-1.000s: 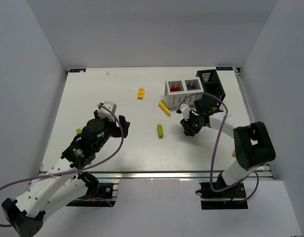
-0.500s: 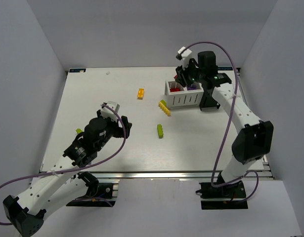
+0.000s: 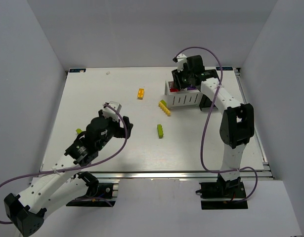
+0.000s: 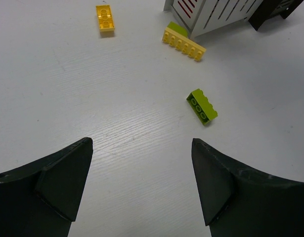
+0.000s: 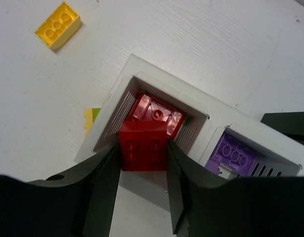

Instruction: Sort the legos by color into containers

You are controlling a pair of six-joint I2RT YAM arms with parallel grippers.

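Observation:
My right gripper is shut on a red lego and holds it over the left compartment of the white slatted box, where other red legos lie. Purple legos lie in the right compartment. In the top view the right gripper hangs above the white box. My left gripper is open and empty above bare table, also seen in the top view. A lime green lego, a yellow plate and an orange-yellow lego lie ahead of it.
The black slatted bin stands right of the white box, mostly behind the right arm. A small lime green lego lies at the table's left beside the left arm. White walls close the table on three sides.
The right arm swung from the table's middle right up to the white box, carrying the red lego, then shifted left over the red compartment. The left gripper edged slightly to the right.

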